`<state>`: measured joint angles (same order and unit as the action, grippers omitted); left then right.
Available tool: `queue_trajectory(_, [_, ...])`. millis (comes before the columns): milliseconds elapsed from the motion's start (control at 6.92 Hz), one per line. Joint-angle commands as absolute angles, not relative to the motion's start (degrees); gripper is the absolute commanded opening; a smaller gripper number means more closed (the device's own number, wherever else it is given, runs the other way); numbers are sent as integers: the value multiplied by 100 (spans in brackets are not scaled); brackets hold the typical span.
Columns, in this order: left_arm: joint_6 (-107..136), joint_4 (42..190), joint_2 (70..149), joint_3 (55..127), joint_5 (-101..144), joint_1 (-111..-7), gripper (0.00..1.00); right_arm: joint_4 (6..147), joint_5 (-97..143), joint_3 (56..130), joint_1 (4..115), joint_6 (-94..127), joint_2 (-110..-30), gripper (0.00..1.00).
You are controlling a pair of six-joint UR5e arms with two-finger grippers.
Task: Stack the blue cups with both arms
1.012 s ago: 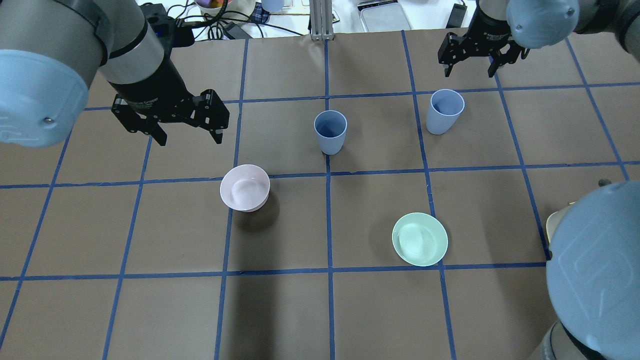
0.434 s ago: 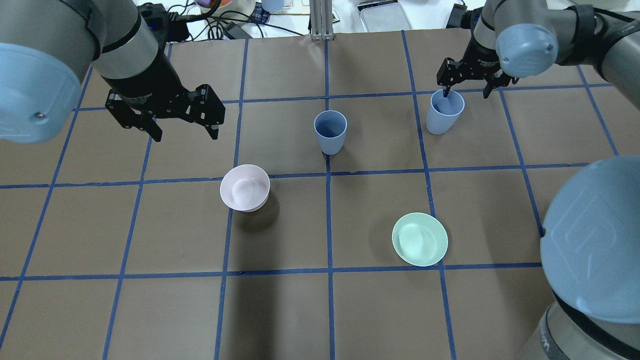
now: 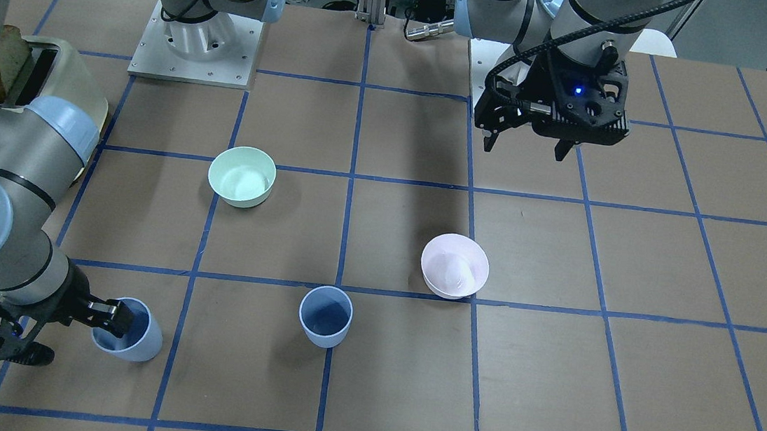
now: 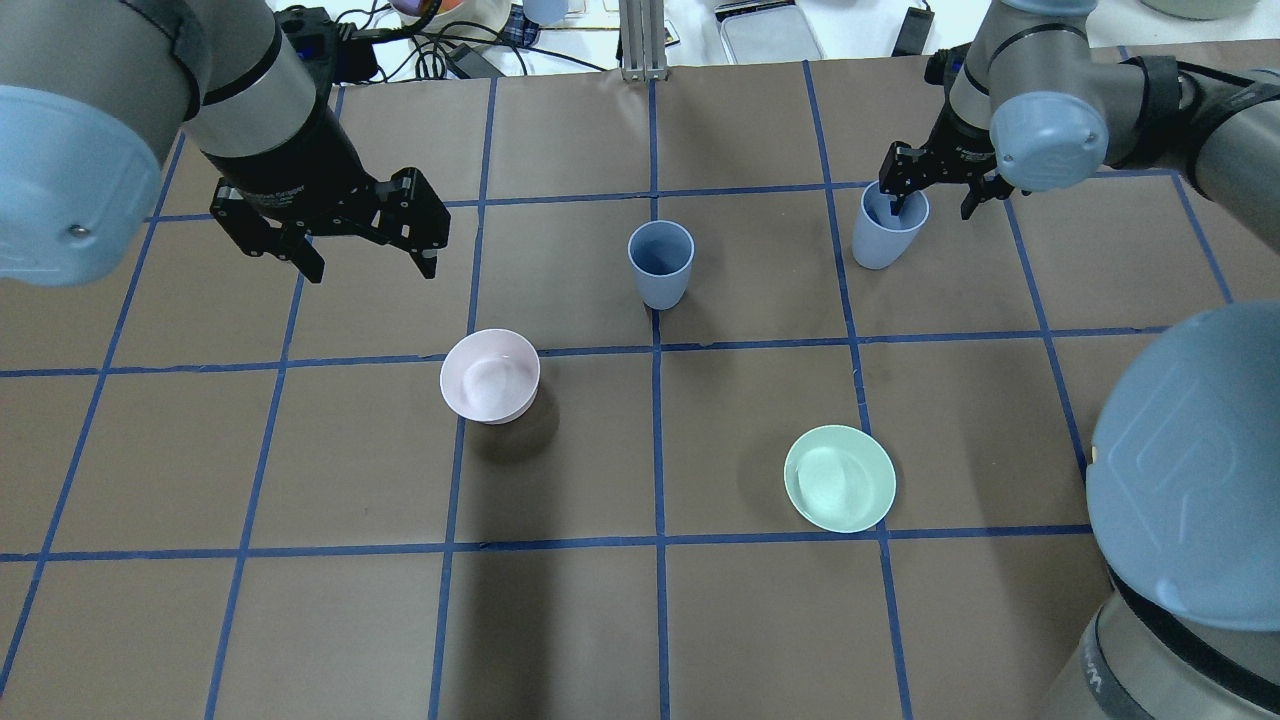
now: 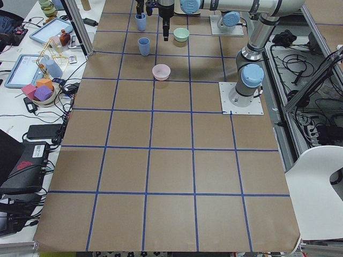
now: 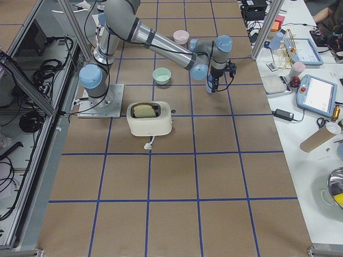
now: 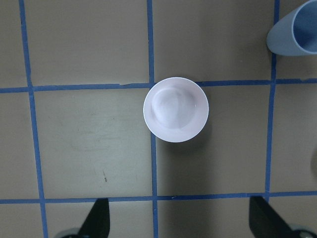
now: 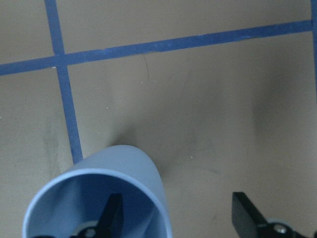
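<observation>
The right arm's fingers (image 8: 111,218) are spread, one dipped inside the right-hand blue cup (image 4: 885,240) standing on the counter (image 4: 560,620), so I'd pinch its wall gently and lift straight; the left fingers (image 7: 99,220) hang released, holding nothing

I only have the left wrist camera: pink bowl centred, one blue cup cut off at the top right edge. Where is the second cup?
Observer: The second cup stands upright on the robot's right half of the table, farther from the robot than the mint-green bowl.
Operator: Is the right arm on it yet?
Observer: The right gripper is open and straddles its rim, one finger inside the cup and the other outside.
</observation>
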<state>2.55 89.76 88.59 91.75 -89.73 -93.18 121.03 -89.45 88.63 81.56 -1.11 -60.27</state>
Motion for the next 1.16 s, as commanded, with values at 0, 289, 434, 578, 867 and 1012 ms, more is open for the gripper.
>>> queue_trajectory(0, [246,8982,8859,9167,-8974,-9308,100,12208,-8712,8930,8156,-123,-6073,8])
queue_trajectory(289, [246,8982,8859,9167,-8974,-9316,100,12208,-8710,8930,8165,-176,-6213,0])
queue_trajectory(434, [246,8982,8859,9176,-8982,-9308,100,12130,-8727,8947,8261,-167,-6475,0])
queue_trajectory(578, [246,8982,8859,9167,-8974,-9308,100,11998,-8780,8973,8523,-158,-6765,0])
queue_trajectory(867, [246,8991,8859,9167,-8974,-9308,100,11848,-8771,8921,9251,548,-7162,0])
queue_trajectory(1012, [246,9009,8859,9167,-8974,-9308,100,11900,-8824,8886,9768,1189,-7207,0])
